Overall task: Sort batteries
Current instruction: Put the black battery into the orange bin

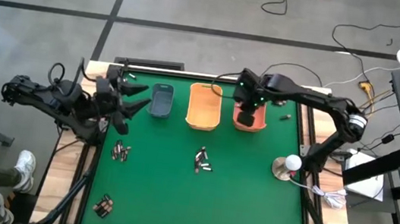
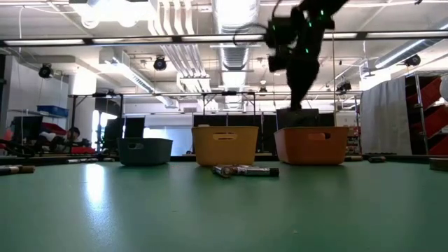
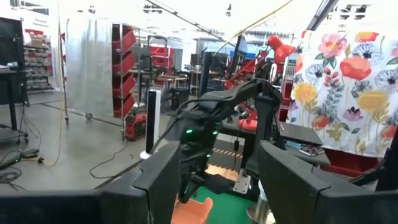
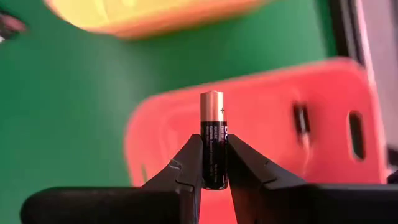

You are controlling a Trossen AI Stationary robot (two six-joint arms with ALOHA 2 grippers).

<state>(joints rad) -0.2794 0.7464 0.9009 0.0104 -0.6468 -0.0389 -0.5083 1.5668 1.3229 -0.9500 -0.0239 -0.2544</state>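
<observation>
My right gripper [image 4: 213,180] is over the orange bin [image 1: 250,118], shut on a black battery with a copper end [image 4: 212,146]. Another dark battery [image 4: 301,124] lies inside that bin [image 4: 261,137]. In the low view the right gripper [image 2: 297,105] hangs just above the bin [image 2: 311,145]. Loose batteries lie in small heaps on the green table: mid-table [image 1: 202,160], left [image 1: 122,151] and near-left [image 1: 103,206]. My left gripper [image 1: 128,107] is open, raised at the table's left edge by the grey-blue bin [image 1: 162,99]. My right gripper pinches the battery's black body [image 4: 213,163] between its two fingertips, fingers across the cell on opposite sides. The copper end [image 4: 212,99] sticks out beyond the tips. The battery is lifted clear, above the orange bin.
The yellow-orange bin [image 1: 204,105] sits between the grey-blue and orange ones along the far edge. A round white lamp [image 1: 287,166] stands at the table's right edge. A small dark item [image 1: 286,117] lies right of the orange bin. A person's shoes [image 1: 12,181] show off the table's left.
</observation>
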